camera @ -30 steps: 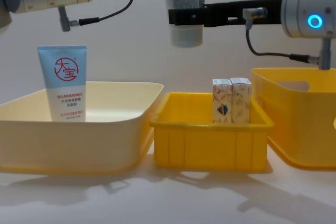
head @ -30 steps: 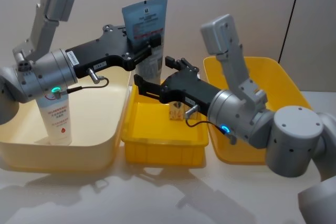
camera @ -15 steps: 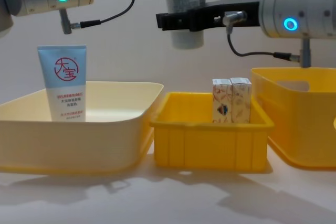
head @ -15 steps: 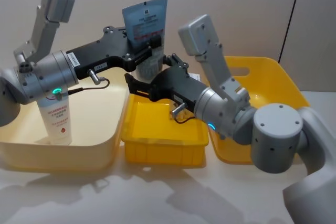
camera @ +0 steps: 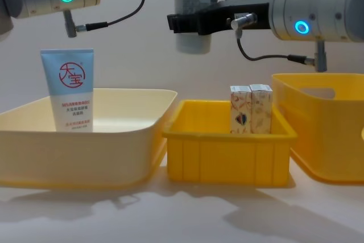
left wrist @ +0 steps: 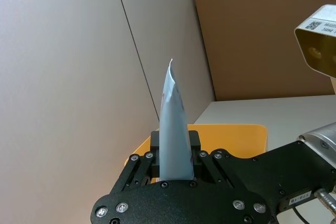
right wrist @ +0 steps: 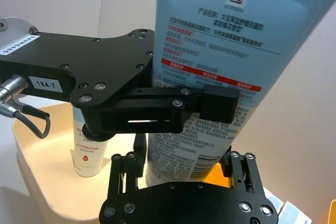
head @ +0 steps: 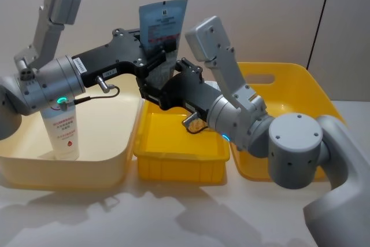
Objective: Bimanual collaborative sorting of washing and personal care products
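Hanging tube (head: 163, 30) within left tool (head: 155, 57)

Two squeeze tubes are counted: one grey-white plastic tube with a red label band (head: 163, 33) and one light-blue tube with a red circle logo (camera: 67, 90). Two small cream cardboard boxes with orange-blue print (camera: 251, 109) are seen side by side. Three plastic tubs are counted: one pale cream tub (camera: 85, 152), one small yellow bin (camera: 227, 157) and one large yellow tub (camera: 330, 135).
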Action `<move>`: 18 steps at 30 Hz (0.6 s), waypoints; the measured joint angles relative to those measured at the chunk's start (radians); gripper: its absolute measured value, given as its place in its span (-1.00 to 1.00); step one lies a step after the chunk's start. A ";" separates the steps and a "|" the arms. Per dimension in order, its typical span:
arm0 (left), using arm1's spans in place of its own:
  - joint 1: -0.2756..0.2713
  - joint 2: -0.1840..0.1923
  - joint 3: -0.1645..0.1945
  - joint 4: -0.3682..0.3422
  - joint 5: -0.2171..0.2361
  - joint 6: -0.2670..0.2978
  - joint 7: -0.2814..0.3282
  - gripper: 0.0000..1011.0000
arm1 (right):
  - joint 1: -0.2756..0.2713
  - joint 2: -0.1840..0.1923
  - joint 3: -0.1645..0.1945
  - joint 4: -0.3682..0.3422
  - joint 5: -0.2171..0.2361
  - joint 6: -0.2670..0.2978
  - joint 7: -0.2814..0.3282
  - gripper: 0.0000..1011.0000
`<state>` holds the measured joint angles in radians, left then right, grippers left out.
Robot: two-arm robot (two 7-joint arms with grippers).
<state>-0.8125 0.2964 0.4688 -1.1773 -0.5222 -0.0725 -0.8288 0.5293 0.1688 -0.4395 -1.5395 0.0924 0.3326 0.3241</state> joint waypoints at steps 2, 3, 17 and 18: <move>0.000 0.000 0.000 0.000 0.000 0.000 0.001 -0.42 | 0.001 -0.001 -0.002 0.001 -0.002 -0.001 -0.001 0.51; 0.000 0.000 0.000 0.000 0.000 0.000 0.001 -0.42 | 0.002 -0.001 -0.003 0.002 -0.004 -0.002 -0.002 0.43; -0.001 0.002 0.002 0.001 -0.002 -0.001 0.003 -0.42 | 0.007 -0.004 -0.010 0.007 -0.013 -0.008 -0.008 0.27; 0.000 0.002 0.002 0.001 -0.002 -0.001 0.003 -0.42 | 0.007 -0.004 -0.010 0.007 -0.014 -0.008 -0.008 0.25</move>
<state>-0.8130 0.2980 0.4706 -1.1762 -0.5244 -0.0737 -0.8254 0.5365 0.1650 -0.4495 -1.5322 0.0788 0.3248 0.3157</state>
